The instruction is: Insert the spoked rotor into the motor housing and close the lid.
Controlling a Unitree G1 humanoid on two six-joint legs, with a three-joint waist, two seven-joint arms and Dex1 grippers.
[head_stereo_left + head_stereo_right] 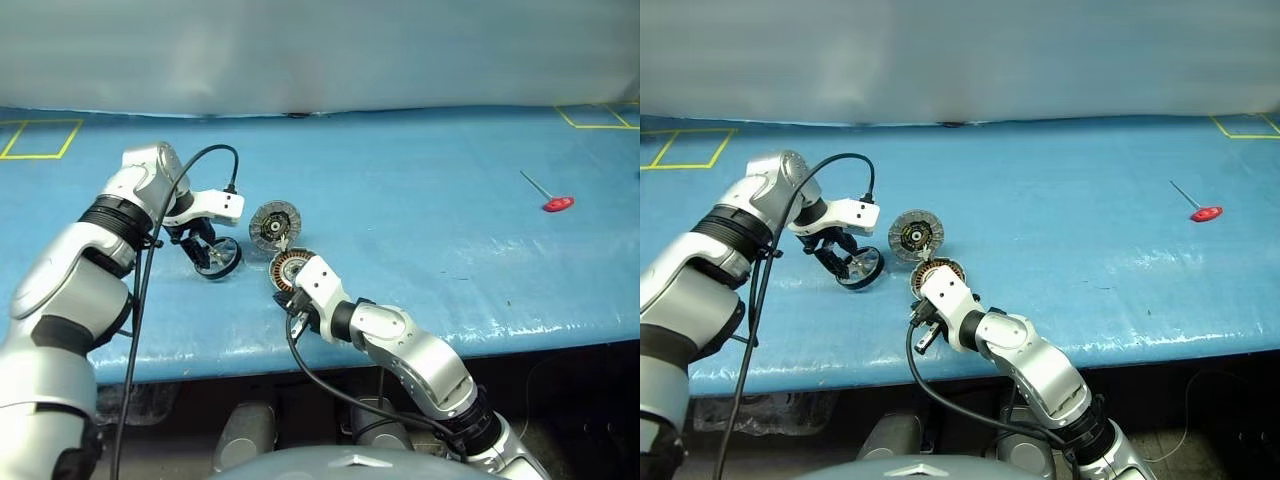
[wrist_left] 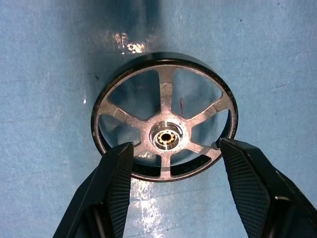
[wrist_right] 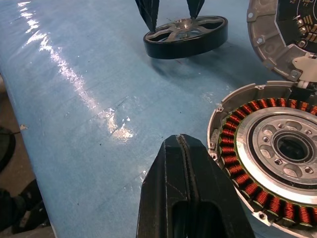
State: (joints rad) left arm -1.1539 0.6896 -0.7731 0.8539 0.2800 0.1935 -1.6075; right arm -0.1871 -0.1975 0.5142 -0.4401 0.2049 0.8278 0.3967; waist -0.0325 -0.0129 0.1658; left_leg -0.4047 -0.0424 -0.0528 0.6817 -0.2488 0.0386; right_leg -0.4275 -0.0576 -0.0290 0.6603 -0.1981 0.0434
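Left tool (image 2: 171, 163) straddling spoked rotor (image 2: 165, 117) across rim; right tool (image 3: 187, 163) clenched empty. Probably stiff, slippery metal; rim best.

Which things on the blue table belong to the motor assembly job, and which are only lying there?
For the job:
- dark-rimmed, silver-spoked rotor
- round silver housing with copper coils
- round ribbed silver lid, dark inner face

Lying about:
- thin metal tool with red handle

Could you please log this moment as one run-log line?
left gripper: part open, around rotor | right gripper: shut, beside housing | lid: off
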